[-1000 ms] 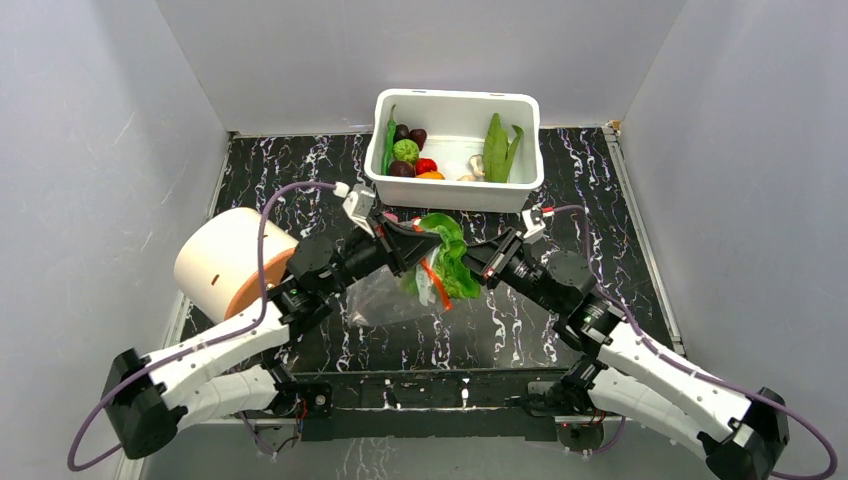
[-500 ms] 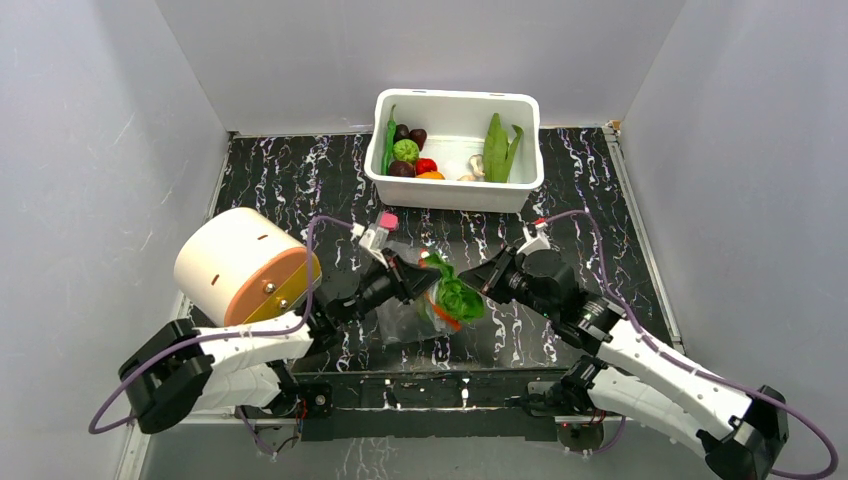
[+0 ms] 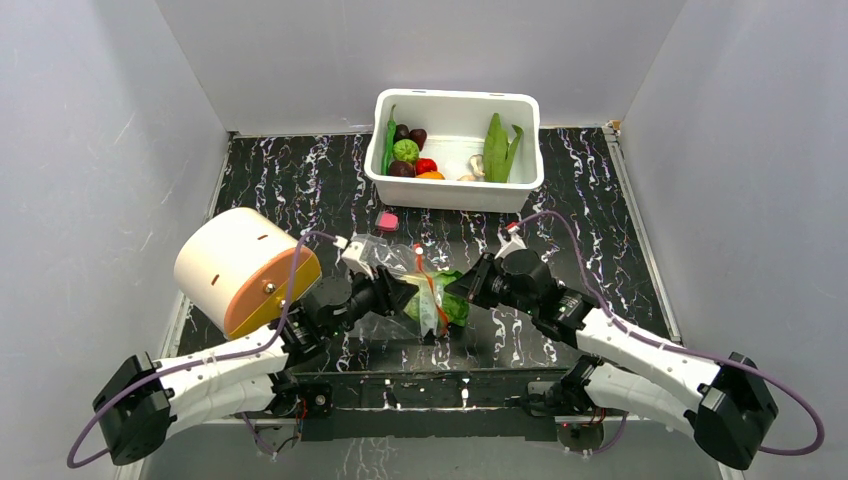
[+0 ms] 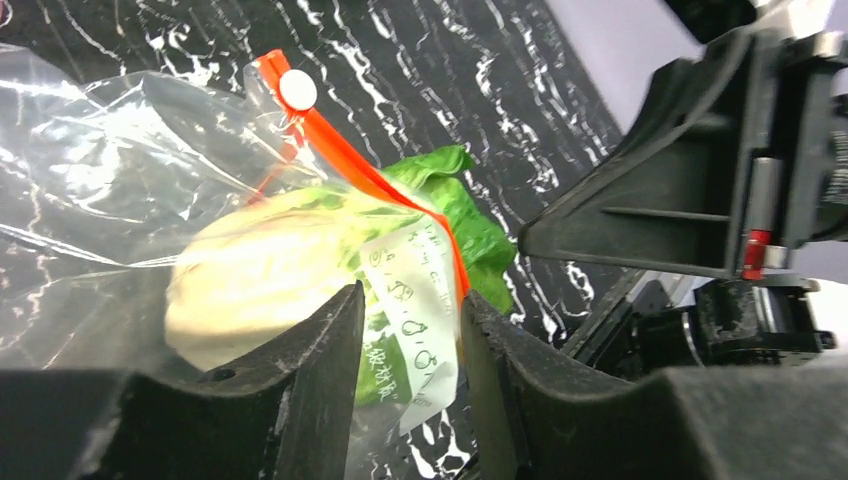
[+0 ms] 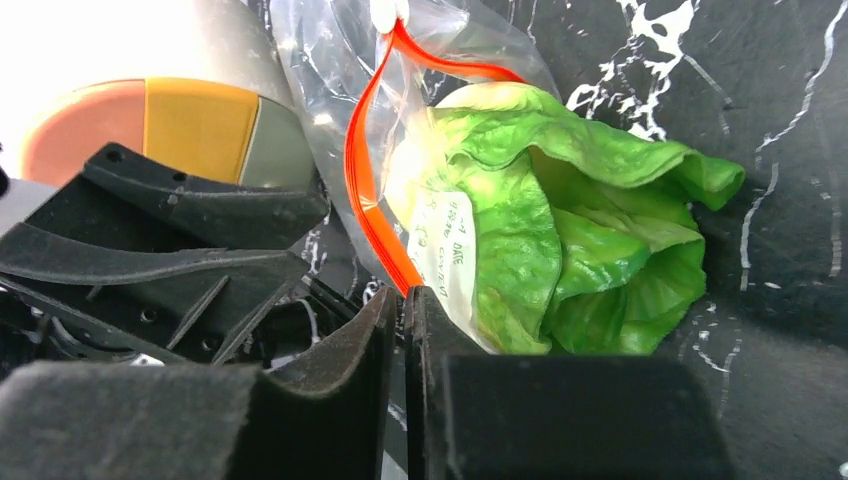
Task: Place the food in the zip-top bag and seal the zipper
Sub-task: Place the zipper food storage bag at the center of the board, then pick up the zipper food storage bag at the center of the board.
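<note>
The zip-top bag [image 3: 395,262] is lying near six o'clock on the table [image 3: 300,190], with both arms meeting over it.
The left gripper [image 4: 410,300] is holding its fingers apart astride the bag; the right gripper [image 5: 405,300] is nearly shut on nothing, clear of the zipper [image 5: 365,170]; cabbage [image 5: 560,230] leaves are poking out toward three o'clock, risking a blocked seal; crinkled plastic is hiding the mouth's far lip.

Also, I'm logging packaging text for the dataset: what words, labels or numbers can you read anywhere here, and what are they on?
"DATE": on the white panel printed on the zip-top bag, read from the right wrist view.
Remaining print on that panel: too small and blurred to read in any view.
White tub and cream cylinder: no text visible.
</note>
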